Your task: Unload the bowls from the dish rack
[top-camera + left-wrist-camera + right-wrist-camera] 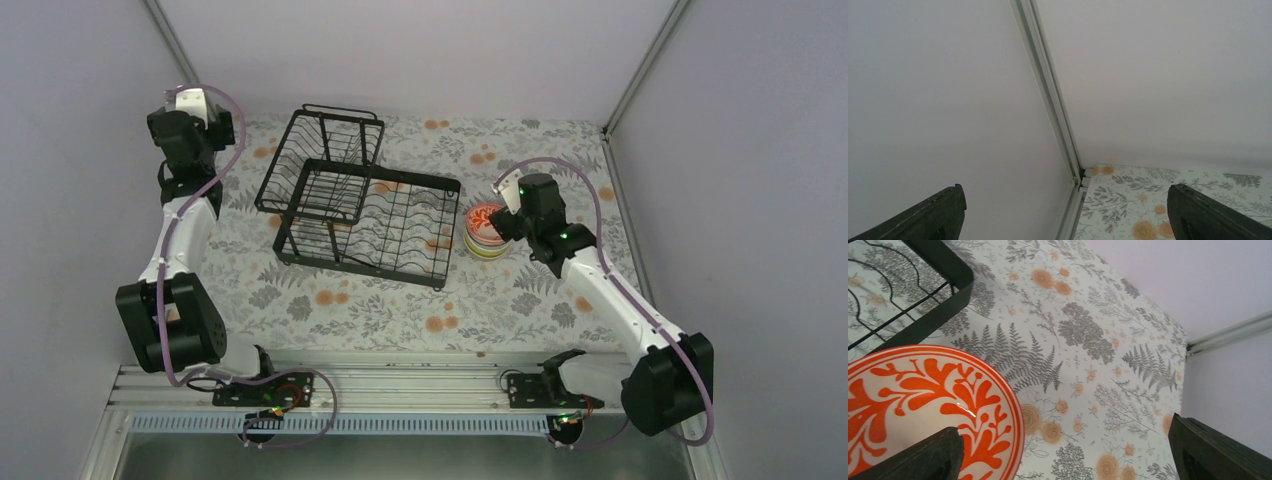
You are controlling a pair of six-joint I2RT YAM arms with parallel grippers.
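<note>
From the top external view, the dish rack [360, 268] of thin black wire sits mid-bench with every slot and its taller basket end bare. The bowls [484, 236] stand nested in one stack on the floral bench [380, 310], just beside the rack at its 3 o'clock. The red-orange patterned bowl [482, 217] is on top and a pale green rim [485, 251] lowest; the middle one is hard to make out. The right arm [610, 290] is far the nearer, its head against the stack's 3 o'clock side, while the left arm [185, 235] is raised well apart at 9 o'clock. From the left wrist, both dark fingers [928, 215] stand wide apart with nothing between them, so the left jaws are released; they face a plain wall corner and a strip of bench [1128, 200]. From the right wrist, the fingers [1218, 450] are spread just as wide and the right jaws are released and empty. The glossy patterned bowl lies at 8 o'clock of their gap, partly behind the left finger, with the rack's rim [955, 267] at 10 o'clock. Being round, the bowl has no long axis. Unloading looks done, but I judge the next move is the right gripper reaching in to close on the top bowl.
</note>
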